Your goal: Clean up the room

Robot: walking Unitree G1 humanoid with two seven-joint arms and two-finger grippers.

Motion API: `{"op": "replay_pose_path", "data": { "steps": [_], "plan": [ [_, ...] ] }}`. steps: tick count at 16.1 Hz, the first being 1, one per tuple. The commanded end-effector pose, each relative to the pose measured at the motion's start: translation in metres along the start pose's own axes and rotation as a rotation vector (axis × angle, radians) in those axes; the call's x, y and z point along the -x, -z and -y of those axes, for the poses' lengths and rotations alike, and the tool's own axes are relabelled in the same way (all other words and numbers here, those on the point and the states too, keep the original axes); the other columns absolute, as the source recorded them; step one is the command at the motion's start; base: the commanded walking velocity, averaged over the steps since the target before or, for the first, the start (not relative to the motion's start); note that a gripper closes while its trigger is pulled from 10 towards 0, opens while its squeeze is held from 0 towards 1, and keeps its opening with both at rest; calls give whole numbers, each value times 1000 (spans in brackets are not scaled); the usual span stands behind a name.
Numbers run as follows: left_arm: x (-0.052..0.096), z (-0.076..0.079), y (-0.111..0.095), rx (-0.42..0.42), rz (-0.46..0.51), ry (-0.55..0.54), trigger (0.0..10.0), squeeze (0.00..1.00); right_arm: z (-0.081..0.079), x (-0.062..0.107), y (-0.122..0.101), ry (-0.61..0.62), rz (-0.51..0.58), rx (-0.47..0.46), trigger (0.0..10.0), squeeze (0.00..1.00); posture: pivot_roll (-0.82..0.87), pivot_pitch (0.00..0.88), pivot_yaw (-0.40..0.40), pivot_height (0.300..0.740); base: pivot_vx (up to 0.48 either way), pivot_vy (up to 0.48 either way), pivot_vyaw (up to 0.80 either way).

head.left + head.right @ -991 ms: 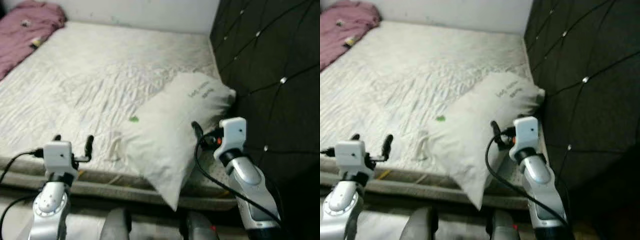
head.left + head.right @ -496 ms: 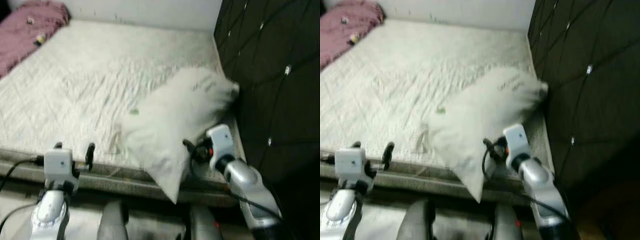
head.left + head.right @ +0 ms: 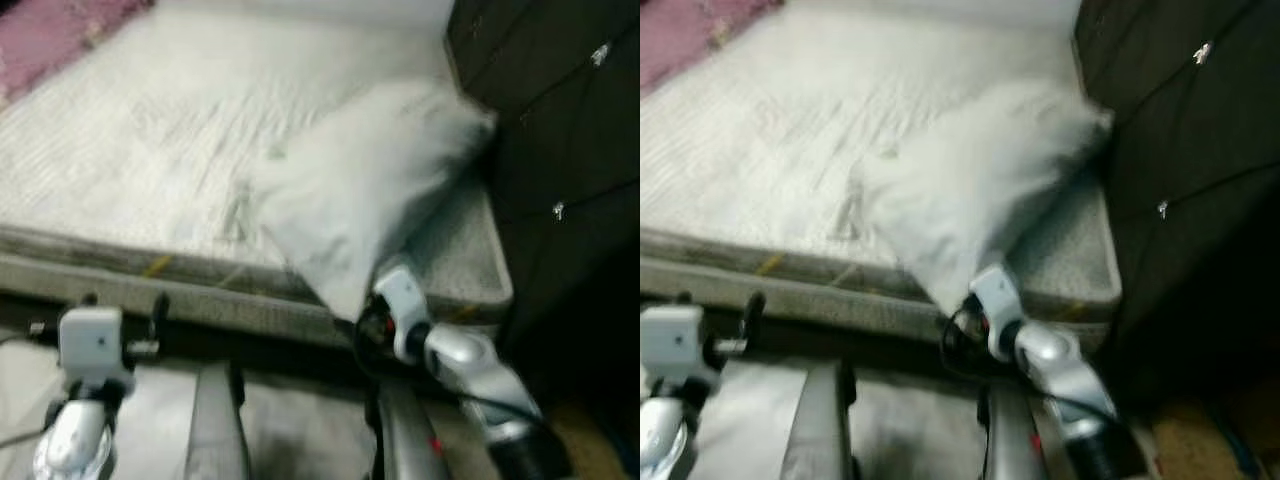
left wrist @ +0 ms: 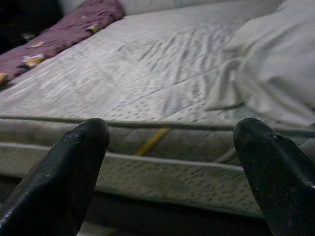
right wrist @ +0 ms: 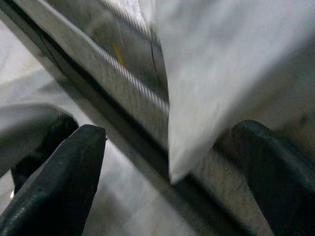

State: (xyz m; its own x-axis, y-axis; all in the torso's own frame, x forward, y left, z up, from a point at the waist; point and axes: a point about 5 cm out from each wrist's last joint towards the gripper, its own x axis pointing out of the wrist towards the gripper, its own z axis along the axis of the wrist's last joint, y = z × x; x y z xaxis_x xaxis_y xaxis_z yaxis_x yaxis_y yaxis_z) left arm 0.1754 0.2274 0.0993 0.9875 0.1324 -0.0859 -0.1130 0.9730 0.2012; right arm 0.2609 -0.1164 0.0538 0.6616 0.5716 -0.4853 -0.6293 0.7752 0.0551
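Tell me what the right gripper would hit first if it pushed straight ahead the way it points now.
Most likely the hanging corner of the white pillow, which sits between the open right gripper fingers, just ahead. Behind it is the side of the quilted grey-white mattress. Depth is hard to judge.

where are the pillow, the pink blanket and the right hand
pillow (image 3: pixel 370 190), left eye view, middle of its white cover
pink blanket (image 4: pixel 64 32), left wrist view, on its crumpled fold at the far end of the mattress
right hand (image 5: pixel 170 152), right wrist view, midway between the two black fingertips, by the pillow's hanging corner
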Motion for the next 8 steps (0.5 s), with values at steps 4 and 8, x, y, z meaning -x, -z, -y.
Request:
{"op": "replay_pose_path", "data": {
  "steps": [4,8],
  "plan": [
    [13,-2,-1,-19,-41,-5,10000,0,15,-13,-33,142,82,-82,10000,0,154,71,-50,541,0,0,0],
    [17,-2,-3,-25,-50,6,10000,0,6,-15,-49,164,131,-177,10000,0,149,85,-42,541,0,0,0]
  ]
}}
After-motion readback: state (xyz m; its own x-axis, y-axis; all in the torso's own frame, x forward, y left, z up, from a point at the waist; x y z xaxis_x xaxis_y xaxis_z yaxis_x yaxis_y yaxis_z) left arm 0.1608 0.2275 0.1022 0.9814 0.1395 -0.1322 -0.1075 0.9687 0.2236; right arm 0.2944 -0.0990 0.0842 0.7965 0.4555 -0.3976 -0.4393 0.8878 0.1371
